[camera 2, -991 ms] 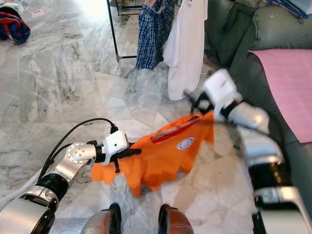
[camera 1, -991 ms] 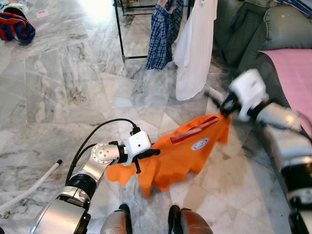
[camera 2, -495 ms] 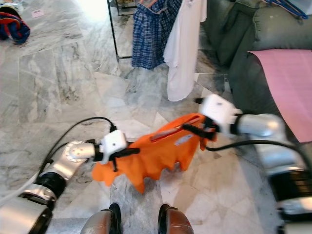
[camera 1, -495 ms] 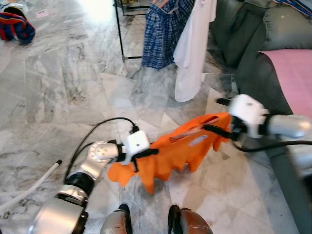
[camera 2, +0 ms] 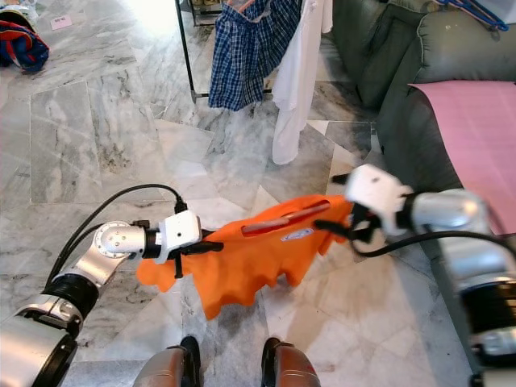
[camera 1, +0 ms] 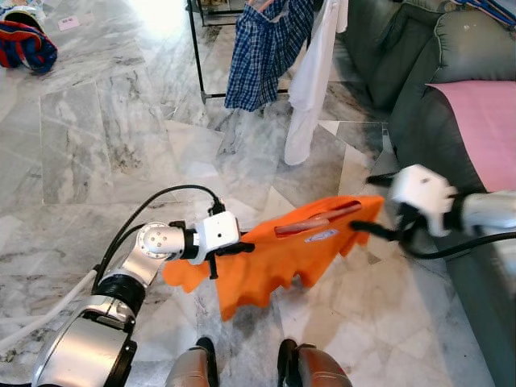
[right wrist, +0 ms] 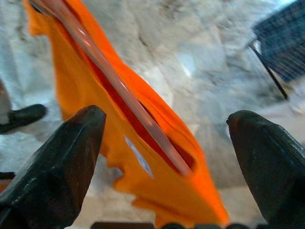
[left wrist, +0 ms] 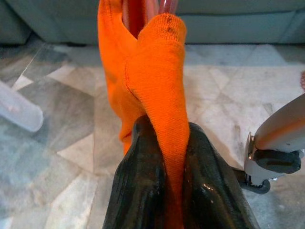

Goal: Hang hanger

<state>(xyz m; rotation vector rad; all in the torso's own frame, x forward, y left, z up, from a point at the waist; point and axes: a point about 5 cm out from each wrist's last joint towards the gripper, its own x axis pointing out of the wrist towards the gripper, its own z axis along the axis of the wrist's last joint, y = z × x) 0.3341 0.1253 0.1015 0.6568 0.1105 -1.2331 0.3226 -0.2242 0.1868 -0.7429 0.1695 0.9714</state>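
Hanger [camera 1: 316,220] pinkish, inside orange shirt [camera 1: 274,258], left claw [left wrist: 162,191] pinching shirt, right claw [right wrist: 162,138] wide apart.

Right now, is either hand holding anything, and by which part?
Left hand pinches the orange shirt by a fold at its edge. Right hand is open, holding nothing, at the shirt's other end.

Pink hanger [camera 1: 316,219] inside neck of orange shirt [camera 1: 274,258], lying roughly level. Shirt stretched out above marble floor [camera 1: 105,137], hem drooping. One end pinched in left pincer [left wrist: 164,191].

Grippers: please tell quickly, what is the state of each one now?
Left gripper: shut on the orange shirt.
Right gripper: open, by the shirt's hanger.
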